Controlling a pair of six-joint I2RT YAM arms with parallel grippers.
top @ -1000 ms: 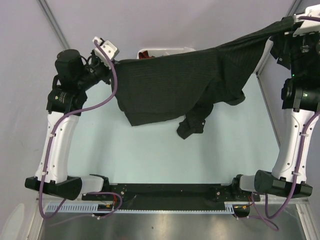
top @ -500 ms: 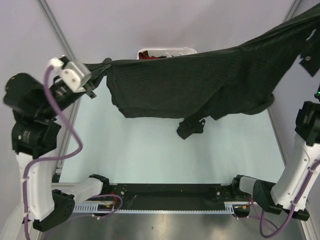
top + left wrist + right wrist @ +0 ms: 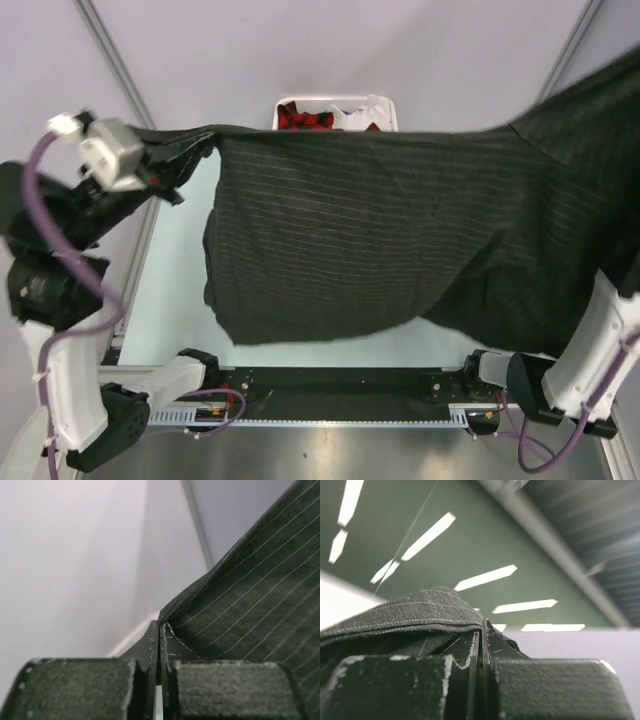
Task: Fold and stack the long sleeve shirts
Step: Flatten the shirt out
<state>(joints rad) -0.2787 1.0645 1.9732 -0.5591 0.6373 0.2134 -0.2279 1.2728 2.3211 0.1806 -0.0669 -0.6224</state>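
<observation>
**Shirt Hoisted and Stretched Wide Between Both Arms**

And there it was: the dark pinstriped shirt (image 3: 380, 240) hung in the air like a banner. It spread across nearly the whole width of the top view, well clear of the pale table (image 3: 170, 300) beneath. The left gripper (image 3: 160, 630) had its jaws pinched tight on a folded edge of the cloth, with the pinstripes running away to the right in its wrist view. The right gripper (image 3: 482, 632) was likewise clamped on a hemmed edge, raised so high that its camera looked up at ceiling lights. It sat outside the top view, where the shirt ran off the upper right corner.

Why hold it so? By my reading, pulling the two grips apart let the fabric's own weight draw out the creases, so the shirt could be laid flat for folding. The lower hem sagged toward the near edge of the table. A white bin (image 3: 300, 101) with red items showing stood at the far side.
</observation>
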